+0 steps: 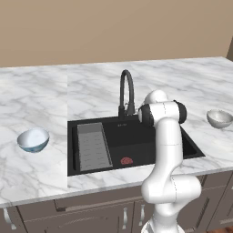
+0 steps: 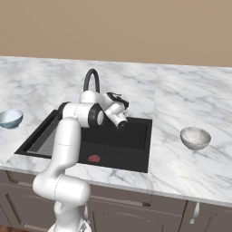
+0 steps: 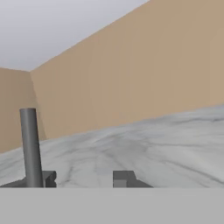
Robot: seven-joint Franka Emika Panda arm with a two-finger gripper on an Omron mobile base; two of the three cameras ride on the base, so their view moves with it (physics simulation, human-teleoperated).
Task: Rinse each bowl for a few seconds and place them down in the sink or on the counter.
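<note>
My tool (image 2: 121,125) hangs over the sink (image 2: 136,149), its fingertips (image 3: 124,178) set apart with nothing between them, so I read it as open and empty. It points out toward the far counter (image 3: 166,144) and wall rather than down, which means I get no look at either bowl through the hand view.

Just beside the tool, on its left, stands the faucet (image 2: 90,81), whose neck rises close by in the hand view. That is my first worry: a wide swing toward either bowl could clip the faucet, since the wrist sits so near its base.

Below the tool lies the basin's dark right part, with the ridged tray (image 1: 93,145) off to the left and the red drain ring (image 2: 94,158) nearer the front. Both bowls rest on the counter, well apart from the tool and on opposite sides of the sink: the speckled bowl (image 2: 195,137) off to the right, the blue bowl (image 1: 33,139) far to the left.

I judge that no bowl is rinsed yet. The thin, curved rims offer little to pinch; a shallow or off-centre grip could tip a bowl or let it slide across the marble. Reaching the blue bowl looks long, and I may need to drive the base.
</note>
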